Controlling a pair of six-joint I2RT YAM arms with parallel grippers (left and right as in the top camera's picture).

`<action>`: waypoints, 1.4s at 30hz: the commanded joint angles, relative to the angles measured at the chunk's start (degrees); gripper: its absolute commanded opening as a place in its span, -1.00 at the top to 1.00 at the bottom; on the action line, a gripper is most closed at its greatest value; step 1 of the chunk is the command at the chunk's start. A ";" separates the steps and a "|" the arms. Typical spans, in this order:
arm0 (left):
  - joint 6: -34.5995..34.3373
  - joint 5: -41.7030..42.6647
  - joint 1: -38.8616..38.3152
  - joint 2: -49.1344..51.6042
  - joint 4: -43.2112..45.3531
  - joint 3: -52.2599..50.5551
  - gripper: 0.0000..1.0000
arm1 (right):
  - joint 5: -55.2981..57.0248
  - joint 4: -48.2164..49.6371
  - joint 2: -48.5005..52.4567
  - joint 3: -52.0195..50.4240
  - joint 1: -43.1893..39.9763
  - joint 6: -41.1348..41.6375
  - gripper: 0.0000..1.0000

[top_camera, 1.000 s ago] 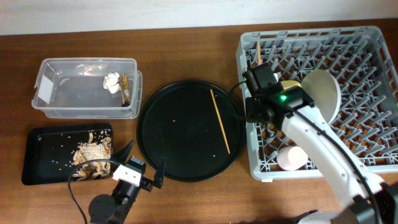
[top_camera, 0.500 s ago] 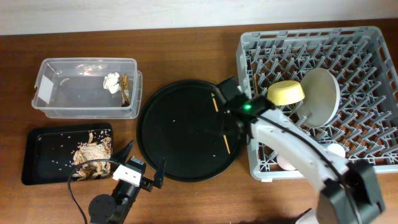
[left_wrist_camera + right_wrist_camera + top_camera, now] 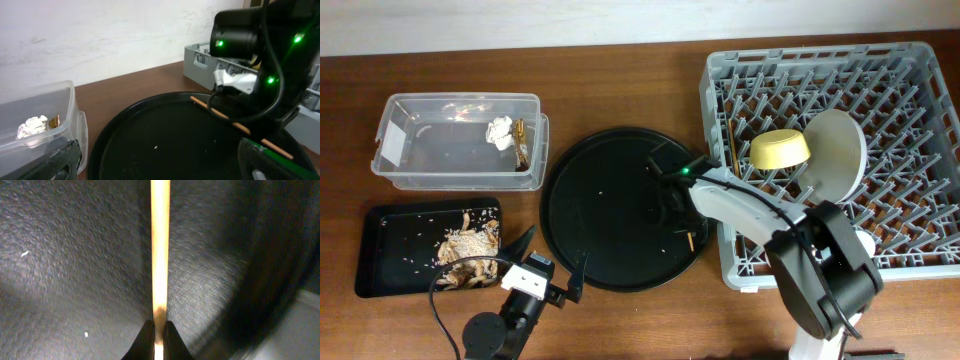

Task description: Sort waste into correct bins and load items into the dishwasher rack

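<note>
My right gripper (image 3: 676, 198) is low over the large round black tray (image 3: 600, 215) and shut on a thin wooden chopstick (image 3: 689, 238). The right wrist view shows the fingertips (image 3: 159, 330) pinching the chopstick (image 3: 160, 245). A second chopstick (image 3: 730, 140) stands in the grey dishwasher rack (image 3: 920, 60) beside the yellow bowl (image 3: 780, 150) and pale grey plate (image 3: 840, 155). My left gripper (image 3: 548, 268) is open and empty at the tray's front edge. The clear tub (image 3: 460, 165) holds the white tissue (image 3: 499, 130) and wrapper (image 3: 520, 143). The black rectangular tray (image 3: 390, 250) holds food scraps (image 3: 468, 250).
The left wrist view shows the round tray (image 3: 165, 135), the chopstick (image 3: 220, 114), the right arm (image 3: 255, 60) and the tub with the tissue (image 3: 32, 125). A few crumbs lie on the round tray. The cups are hidden behind the right arm.
My right arm has swung left from the rack to the round black tray, come down, and shut on the chopstick lying there. The left arm has not moved.
</note>
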 commanded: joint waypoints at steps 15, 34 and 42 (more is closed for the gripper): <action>0.70 0.66 0.13 -0.33 -0.17 -0.17 -0.98 | 5.68 -6.67 -20.11 2.86 -12.66 -11.23 -0.06; 0.70 0.66 0.13 -0.33 -0.17 -0.17 -0.98 | 7.08 -16.96 -67.36 3.02 2.19 -11.76 -0.98; 0.70 0.66 0.13 -0.33 -0.17 -0.17 -0.98 | -9.40 5.75 -89.20 -21.66 -29.55 -11.78 -0.97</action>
